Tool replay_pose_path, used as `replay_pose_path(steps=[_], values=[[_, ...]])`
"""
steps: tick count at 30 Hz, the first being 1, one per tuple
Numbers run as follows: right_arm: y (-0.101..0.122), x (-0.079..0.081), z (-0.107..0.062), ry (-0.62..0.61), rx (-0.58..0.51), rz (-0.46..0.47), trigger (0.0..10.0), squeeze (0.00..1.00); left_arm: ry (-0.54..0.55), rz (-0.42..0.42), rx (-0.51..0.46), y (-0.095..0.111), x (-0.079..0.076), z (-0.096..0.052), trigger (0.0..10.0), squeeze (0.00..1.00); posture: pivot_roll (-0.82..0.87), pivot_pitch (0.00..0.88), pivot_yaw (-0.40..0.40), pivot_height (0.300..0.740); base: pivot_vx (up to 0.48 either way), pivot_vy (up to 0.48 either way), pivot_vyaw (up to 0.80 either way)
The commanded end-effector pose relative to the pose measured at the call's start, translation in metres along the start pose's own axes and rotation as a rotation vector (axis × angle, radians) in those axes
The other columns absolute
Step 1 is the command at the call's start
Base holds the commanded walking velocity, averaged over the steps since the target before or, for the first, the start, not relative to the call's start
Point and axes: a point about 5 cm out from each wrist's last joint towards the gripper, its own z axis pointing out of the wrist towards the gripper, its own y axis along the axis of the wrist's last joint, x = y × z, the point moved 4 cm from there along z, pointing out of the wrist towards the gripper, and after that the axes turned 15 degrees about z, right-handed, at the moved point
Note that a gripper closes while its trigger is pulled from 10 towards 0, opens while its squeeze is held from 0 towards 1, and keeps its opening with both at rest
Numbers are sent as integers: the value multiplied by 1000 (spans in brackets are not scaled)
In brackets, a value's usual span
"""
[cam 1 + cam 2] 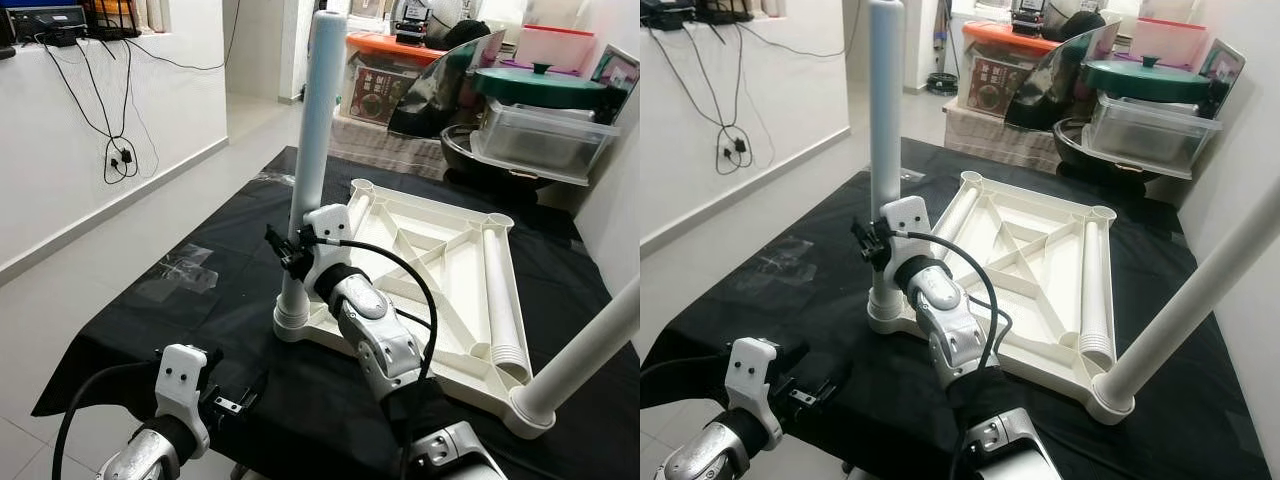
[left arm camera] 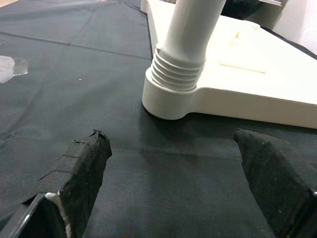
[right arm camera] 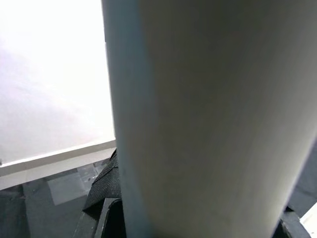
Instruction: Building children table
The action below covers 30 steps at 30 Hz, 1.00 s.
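We see the right gripper clasping the upright leg on the inverted tabletop. The left gripper hovers, fingers wide.

The right pincer is in front of the upright leg, gripping it.

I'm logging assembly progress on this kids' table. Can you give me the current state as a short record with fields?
Tabletop: white plastic tabletop, upside down on black cloth
Upright leg: pale tube leg standing in the near-left corner socket
Second leg: white leg leaning in the near-right socket
Loose leg: white leg lying inside the tabletop
Right gripper: closed around the upright leg
Left gripper: open, low, facing the socket
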Motion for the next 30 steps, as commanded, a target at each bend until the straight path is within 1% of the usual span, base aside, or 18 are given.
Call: replay_pose_path(steps=[1,10,17,18,19,30], values=[[-54,-13,-10,-57,214,44,0,0,-7,3,14,-4,-3,1,10000,0,98,0,-122,740,0,0,0],[-58,-12,-8,-34,268,70,0,0,-9,3,16,-5,-3,2,10000,0,98,0,-122,740,0,0,0],[-59,-14,-7,-45,276,73,0,0,-11,4,16,-5,-3,3,10000,0,97,0,-118,740,0,0,0],[-59,-15,-7,-52,278,74,2431,0,-11,5,16,-5,-3,3,10000,0,97,0,-118,740,0,0,0],[-60,-15,-7,-57,283,74,10000,0,-12,6,16,-5,-3,3,10000,0,97,0,-117,740,0,0,0],[-57,-18,-6,-74,281,49,10000,0,-15,9,12,-4,-3,4,10000,0,93,0,-115,740,0,0,0]])
